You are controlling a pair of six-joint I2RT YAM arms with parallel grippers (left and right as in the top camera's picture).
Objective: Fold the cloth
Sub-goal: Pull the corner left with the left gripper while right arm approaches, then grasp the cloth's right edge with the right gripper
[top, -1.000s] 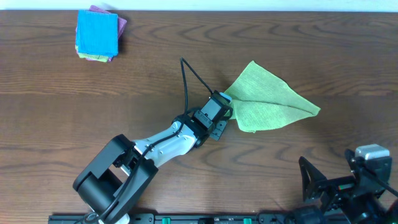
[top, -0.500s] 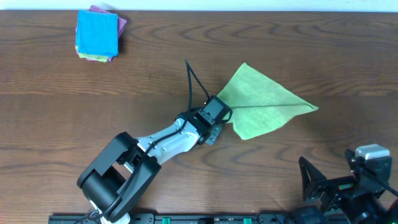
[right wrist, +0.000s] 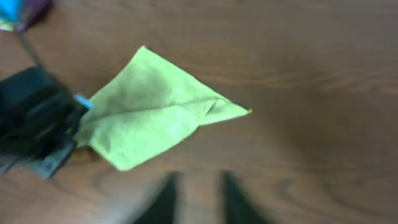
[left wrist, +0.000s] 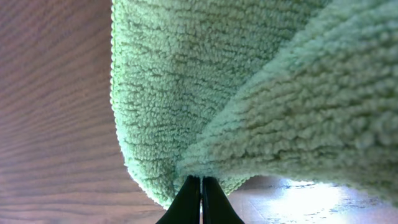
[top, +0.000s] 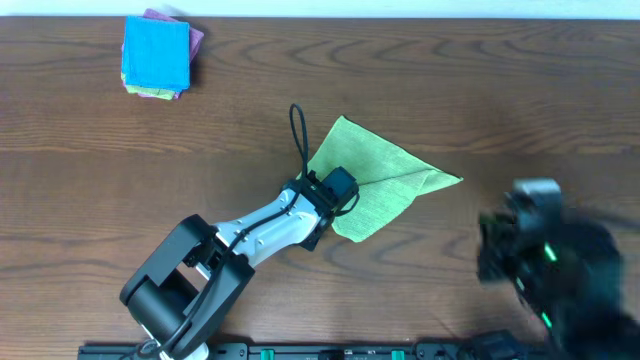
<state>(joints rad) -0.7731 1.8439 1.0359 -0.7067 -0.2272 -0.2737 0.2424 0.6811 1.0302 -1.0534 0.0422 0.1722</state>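
The lime-green cloth (top: 385, 180) lies half-folded in a rough triangle at the middle of the wooden table, one point reaching right. My left gripper (top: 345, 192) is at its left edge, shut on a bunched fold of the cloth (left wrist: 217, 81); the black fingertips (left wrist: 201, 182) press together with fabric pinched at their tips. My right gripper (right wrist: 198, 190) hovers over bare wood in front of the cloth (right wrist: 149, 106), blurred by motion, its two fingers apart with nothing between them. In the overhead view the right arm (top: 550, 255) is a blur at the right.
A folded stack with a bright blue cloth (top: 157, 52) on top and a pink-purple one under it sits at the far left corner. The left arm's black cable (top: 298, 125) loops up beside the cloth.
The left gripper has pulled the cloth leftward across the table. The right arm has swung up from the front right corner toward the cloth.
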